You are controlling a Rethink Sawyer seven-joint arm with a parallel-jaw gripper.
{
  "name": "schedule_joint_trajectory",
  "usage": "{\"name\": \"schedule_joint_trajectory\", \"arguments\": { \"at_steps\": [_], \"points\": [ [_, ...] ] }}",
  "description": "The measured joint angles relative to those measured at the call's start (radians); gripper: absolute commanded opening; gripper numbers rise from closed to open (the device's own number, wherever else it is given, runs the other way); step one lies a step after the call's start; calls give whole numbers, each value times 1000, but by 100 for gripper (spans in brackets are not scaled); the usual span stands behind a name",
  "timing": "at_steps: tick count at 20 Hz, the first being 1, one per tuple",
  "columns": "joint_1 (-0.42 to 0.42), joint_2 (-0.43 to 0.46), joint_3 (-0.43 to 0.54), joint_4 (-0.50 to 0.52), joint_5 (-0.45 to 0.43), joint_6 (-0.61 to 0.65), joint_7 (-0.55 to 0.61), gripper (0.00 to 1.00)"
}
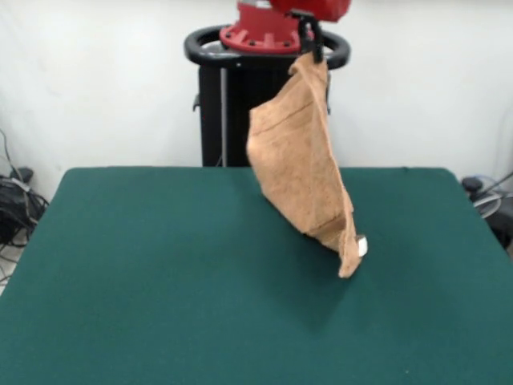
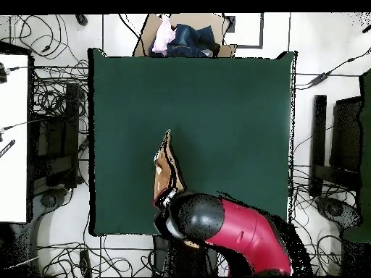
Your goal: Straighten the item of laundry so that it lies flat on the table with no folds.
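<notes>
Jaws clamped on towel corner, cloth hanging crumpled above green table.

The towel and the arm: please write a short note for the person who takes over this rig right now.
Gripper: shut on the towel, raised high in front of the pedestal.
Towel: hangs from one top corner and is creased. Its lowest corner, with the white label, is at or just above the table; I cannot tell if it touches. In the overhead view the towel shows only as a narrow strip.
Done: the towel is picked up.
Left: lay it down on the green top, spread it flat with no folds, release it.
</notes>
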Motion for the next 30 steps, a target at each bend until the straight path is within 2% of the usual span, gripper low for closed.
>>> {"name": "schedule_joint_trajectory", "arguments": {
  "at_steps": [6, 13, 23, 25, 30],
  "points": [
    [102, -82, -64, 47, 80, 13, 12, 0],
    [186, -131, -114, 60, 136, 37, 59, 0],
    [230, -147, -153, 35, 163, 190, 194, 0],
    [235, -146, -159, 14, 174, 246, 233, 0],
    [260, -127, -160, -38, 206, 291, 308, 0]
  ]
}}
